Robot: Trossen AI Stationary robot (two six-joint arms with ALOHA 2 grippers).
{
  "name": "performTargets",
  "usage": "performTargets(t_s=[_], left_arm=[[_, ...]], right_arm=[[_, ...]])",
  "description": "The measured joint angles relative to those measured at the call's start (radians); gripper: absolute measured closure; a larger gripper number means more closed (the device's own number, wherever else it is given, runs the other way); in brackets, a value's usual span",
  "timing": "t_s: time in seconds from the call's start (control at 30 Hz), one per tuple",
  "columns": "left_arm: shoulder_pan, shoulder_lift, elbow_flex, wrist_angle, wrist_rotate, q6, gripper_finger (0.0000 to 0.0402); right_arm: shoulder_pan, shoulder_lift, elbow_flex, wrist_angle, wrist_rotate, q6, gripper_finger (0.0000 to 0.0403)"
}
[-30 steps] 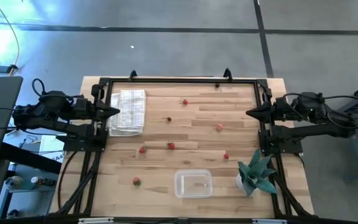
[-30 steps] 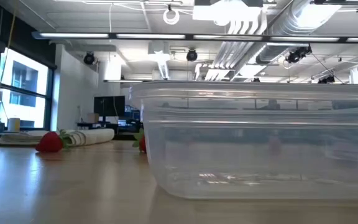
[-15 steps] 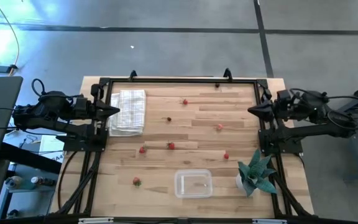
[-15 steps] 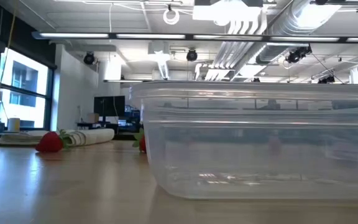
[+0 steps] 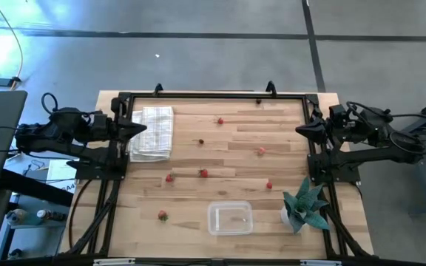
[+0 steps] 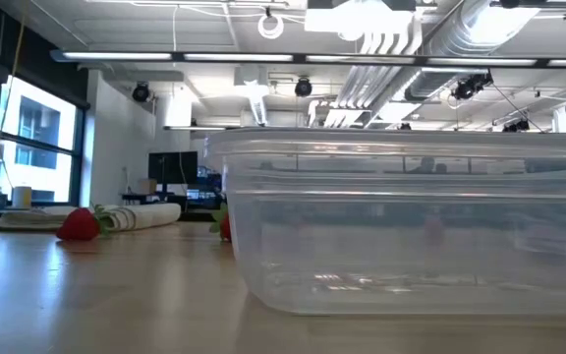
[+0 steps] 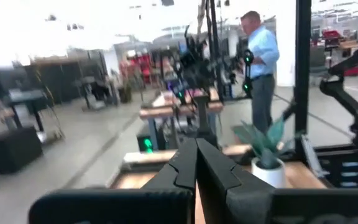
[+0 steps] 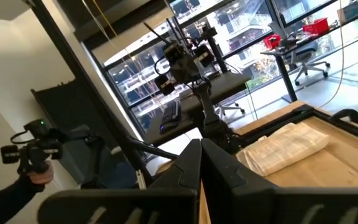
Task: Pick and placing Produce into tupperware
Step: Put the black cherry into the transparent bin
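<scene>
Low view only: the tupperware (image 6: 411, 221), clear ribbed plastic with rounded corners, fills the near foreground and is empty; one red berry (image 6: 79, 224) sits beyond it beside the rolled checked cloth (image 6: 141, 215). High view only: the tupperware (image 5: 230, 218) lies at the wooden table's (image 5: 220, 170) near edge, the spiky potted plant (image 5: 305, 207) just beside it, and the produce (image 5: 203, 173) is scattered well apart. Left gripper (image 5: 140, 128) and right gripper (image 5: 299, 131), fingers pressed together and holding nothing, hover at opposite table sides. Left wrist view shows a person (image 7: 261, 59) far off.

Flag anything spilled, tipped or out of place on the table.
Nothing stands out. The clear container sits upright and empty, red berries lie scattered on the wood, the folded cloth lies flat, and the potted plant stands upright.
</scene>
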Motion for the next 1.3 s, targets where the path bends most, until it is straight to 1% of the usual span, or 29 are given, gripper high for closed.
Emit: performTargets(t_s=[0.1, 0.23, 0.27, 0.3, 0.4, 0.43, 0.47, 0.53, 0.6, 0.67, 0.77, 0.87, 1.0, 1.07, 1.17, 1.3], left_arm=[[0.0, 0.022, 0.0, 0.052, 0.047, 0.107, 0.0401], [0.0, 0.051, 0.0, 0.029, 0.081, 0.231, 0.0401], [0.0, 0.06, 0.0, 0.01, 0.068, 0.258, 0.0401], [0.0, 0.067, 0.0, -0.006, 0.032, 0.275, 0.0401], [0.001, 0.081, 0.0, -0.098, -0.116, 0.278, 0.0401], [0.001, 0.083, 0.0, -0.133, -0.15, 0.277, 0.0401], [0.002, 0.085, 0.0, -0.176, -0.167, 0.276, 0.0401], [0.013, 0.085, 0.0, -0.256, -0.172, 0.27, 0.0401], [0.045, 0.085, 0.0, -0.321, -0.135, 0.25, 0.0401], [0.089, 0.09, 0.0, -0.371, -0.071, 0.249, 0.0401], [0.172, 0.108, 0.0, -0.405, 0.033, 0.253, 0.0401], [0.268, 0.137, 0.0, -0.397, 0.136, 0.27, 0.0401], [0.386, 0.198, 0.0, -0.386, 0.262, 0.299, 0.0401], [0.429, 0.236, 0.0, -0.387, 0.324, 0.309, 0.0401], [0.463, 0.279, 0.0, -0.384, 0.392, 0.313, 0.0401], [0.465, 0.304, 0.0, -0.371, 0.416, 0.333, 0.0401]], right_arm=[[0.0, 0.0, 0.0, -0.002, 0.0, 0.0, 0.0402], [0.0, 0.0, 0.0, -0.002, 0.008, -0.02, 0.0402], [0.0, 0.0, 0.0, -0.002, 0.026, -0.031, 0.0402], [0.0, 0.0, 0.0, -0.001, 0.056, -0.041, 0.0402], [0.0, 0.013, 0.0, -0.017, 0.194, -0.055, 0.0402], [0.0, 0.017, 0.0, -0.036, 0.235, -0.06, 0.0402], [0.0, 0.022, 0.0, -0.058, 0.267, -0.067, 0.0402], [0.0, 0.028, 0.0, -0.101, 0.307, -0.074, 0.0402], [0.0, 0.029, 0.0, -0.148, 0.328, -0.071, 0.0402], [0.0, 0.031, 0.0, -0.174, 0.345, -0.061, 0.0402], [-0.017, 0.034, 0.0, -0.183, 0.368, -0.06, 0.0402], [-0.064, 0.034, 0.0, -0.184, 0.37, -0.06, 0.0402], [-0.16, 0.055, 0.0, -0.207, 0.37, -0.04, 0.0402], [-0.212, 0.084, 0.0, -0.221, 0.342, -0.037, 0.0402], [-0.3, 0.149, 0.0, -0.237, 0.26, -0.013, 0.0402], [-0.427, 0.262, 0.008, -0.245, 0.143, -0.009, 0.0402]])
